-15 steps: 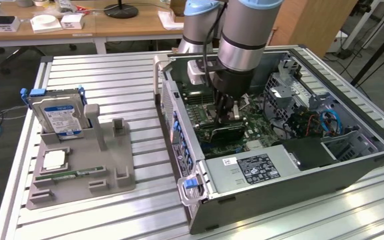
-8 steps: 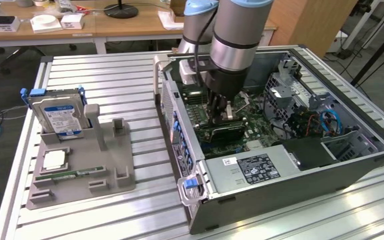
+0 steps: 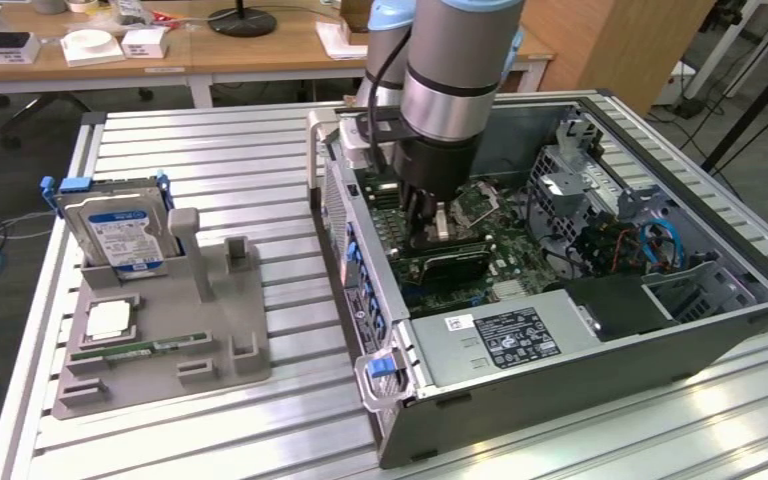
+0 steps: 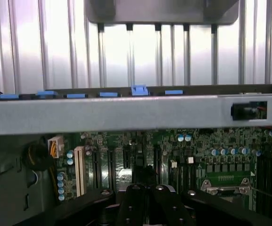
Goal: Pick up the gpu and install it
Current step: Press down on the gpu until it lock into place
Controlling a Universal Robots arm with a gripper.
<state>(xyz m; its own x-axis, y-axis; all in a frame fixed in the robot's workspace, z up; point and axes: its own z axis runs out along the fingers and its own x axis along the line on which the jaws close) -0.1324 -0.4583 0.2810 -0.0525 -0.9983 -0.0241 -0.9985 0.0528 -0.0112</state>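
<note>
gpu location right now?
In the exterior view, the dark flat gpu card sits inside the open grey computer case on the green motherboard, directly under the gripper.

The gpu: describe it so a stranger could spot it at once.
Find the open computer case lying on the slatted table. Inside, on the green motherboard, the gripper reaches down onto the gpu. It is a flat dark card, unlike the silver hard drive standing in the grey holder outside the case.

Gpu (image 3: 454, 262), dark flat card (black face), on the motherboard
</note>
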